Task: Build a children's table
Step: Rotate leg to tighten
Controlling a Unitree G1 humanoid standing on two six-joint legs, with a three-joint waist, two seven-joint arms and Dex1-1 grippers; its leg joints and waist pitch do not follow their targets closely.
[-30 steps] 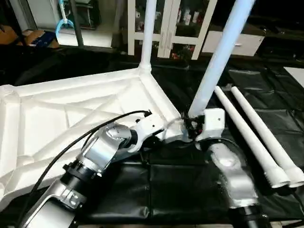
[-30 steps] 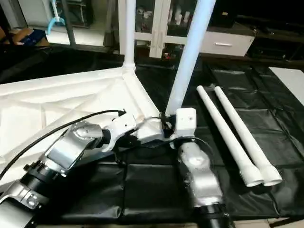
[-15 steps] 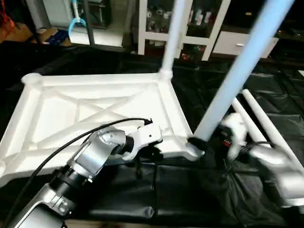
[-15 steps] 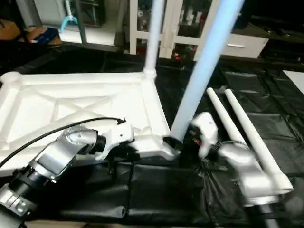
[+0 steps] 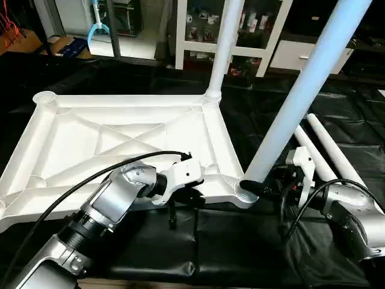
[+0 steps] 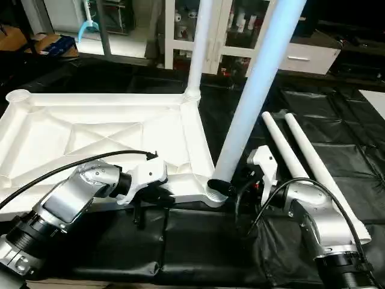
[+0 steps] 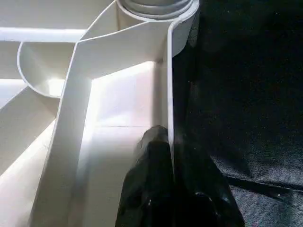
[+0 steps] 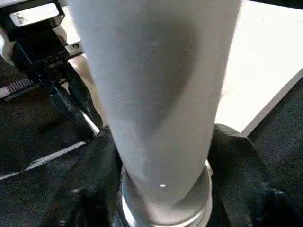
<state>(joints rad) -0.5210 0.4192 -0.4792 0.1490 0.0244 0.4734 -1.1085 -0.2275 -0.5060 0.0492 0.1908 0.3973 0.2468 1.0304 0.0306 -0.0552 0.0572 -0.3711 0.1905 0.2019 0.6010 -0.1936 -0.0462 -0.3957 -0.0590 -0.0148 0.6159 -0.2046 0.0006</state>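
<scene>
My left claw (image 7: 171, 163) is pinched tight on the near rim wall of the white plastic rectangular tabletop (image 5: 120, 135), one black finger (image 7: 147, 184) inside the wall and one outside. That tabletop lies underside up, X-ribs showing, on the black-covered work surface (image 5: 240, 253), taking the centre and the nine o'clock side of my head view.

My right claw (image 8: 161, 156) stands about half open around the foot of a long tapered white tube leg (image 5: 301, 102); its fingers (image 8: 236, 161) flank the tube, and I cannot tell whether they press it. This leg stands, leaning toward one o'clock, in the near right corner socket (image 5: 248, 194).

I count four legs: that one, a second upright leg (image 5: 225, 48) in the far right socket at twelve o'clock, and two loose legs (image 6: 301, 159) lying side by side on the black cover at three o'clock. Two empty sockets (image 5: 43, 97) remain on the tabletop's left side.
</scene>
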